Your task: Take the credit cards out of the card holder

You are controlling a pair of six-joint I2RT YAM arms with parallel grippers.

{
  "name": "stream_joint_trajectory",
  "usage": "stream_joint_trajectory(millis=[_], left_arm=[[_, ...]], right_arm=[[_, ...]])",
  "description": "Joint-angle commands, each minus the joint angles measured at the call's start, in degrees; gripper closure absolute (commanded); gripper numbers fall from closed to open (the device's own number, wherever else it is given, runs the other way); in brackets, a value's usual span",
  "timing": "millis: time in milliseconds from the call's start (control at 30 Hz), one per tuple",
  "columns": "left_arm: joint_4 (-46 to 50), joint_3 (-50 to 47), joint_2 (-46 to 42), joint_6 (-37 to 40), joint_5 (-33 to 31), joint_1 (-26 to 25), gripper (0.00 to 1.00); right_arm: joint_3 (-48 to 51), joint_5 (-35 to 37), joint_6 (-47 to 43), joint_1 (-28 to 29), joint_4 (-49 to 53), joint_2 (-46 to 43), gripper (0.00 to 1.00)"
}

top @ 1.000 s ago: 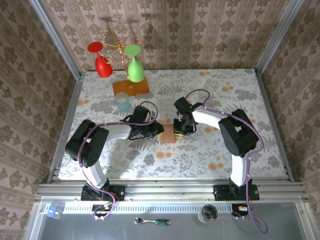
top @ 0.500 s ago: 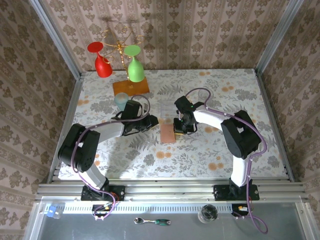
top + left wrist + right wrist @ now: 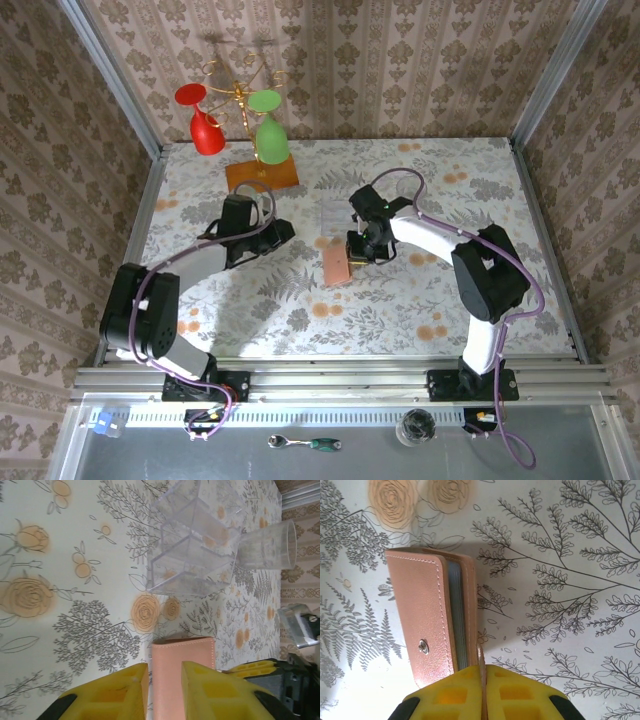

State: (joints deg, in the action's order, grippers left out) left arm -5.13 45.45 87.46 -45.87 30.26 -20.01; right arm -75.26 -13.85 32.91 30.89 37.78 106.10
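In the top view, the left gripper [image 3: 280, 232] is hovering to the left of the clear box [image 3: 333, 213], well apart from the card holder [image 3: 337, 265], which is tilting with its right side raised off the floral table [image 3: 450, 300] just on the near side of that box. The left wrist view is showing what the top view does not. The left gripper [image 3: 164, 672] is standing open, with its two yellow fingers [image 3: 112, 692] parted. The card holder [image 3: 182, 680] is appearing beyond the gap between them, and the clear box [image 3: 195, 540] is lying farther out past it. That view is also showing a clear glass [image 3: 265, 545] standing just beside the box. Moving right in the top view, the right gripper [image 3: 352, 252] is sitting at the right edge of the card holder, on the near-right side of the clear box. The right wrist view is giving the detail of this grip. The right gripper [image 3: 482, 672] is closed, with its fingers [image 3: 520, 695] pressing together on a thin pink tab that is running up from the card holder [image 3: 427, 620]. The cover is lying slightly ajar with its snap stud [image 3: 423, 646] facing up. Blue-grey layers [image 3: 457, 615] are showing along the open edge, and whether these are cards or lining cannot be told.
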Motion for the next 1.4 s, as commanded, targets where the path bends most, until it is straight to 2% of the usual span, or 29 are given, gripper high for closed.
stream_joint_trajectory(millis=[0,567,767,1000,1133,1367], left_arm=[[1.61,-1.77,-2.07,2.40,1.26,1.47,0.76],[0.13,-6.03,-4.27,4.19,4.71,5.42,0.76],[-0.63,-6.26,-3.17,4.05,5.42,5.25,0.78],[-0.64,-3.95,0.09,3.66,4.11,0.42,0.80],[-1.23,-2.44,2.48,2.49,4.06,-2.31,0.86],[-1.88,-1.16,5.54,0.97,3.47,-5.73,0.89]], right_arm=[[-3.02,1.10,-0.91,0.98,3.67,-1.80,0.94],[-13.87,4.40,1.18,5.52,9.18,2.41,0.95],[-15.70,5.70,0.83,6.02,10.63,2.93,0.95],[-14.12,8.15,-0.97,5.63,11.70,2.35,0.95],[-12.12,10.67,-2.02,4.93,12.14,1.73,0.95],[-6.38,13.83,-3.67,2.62,11.23,0.07,0.95]])
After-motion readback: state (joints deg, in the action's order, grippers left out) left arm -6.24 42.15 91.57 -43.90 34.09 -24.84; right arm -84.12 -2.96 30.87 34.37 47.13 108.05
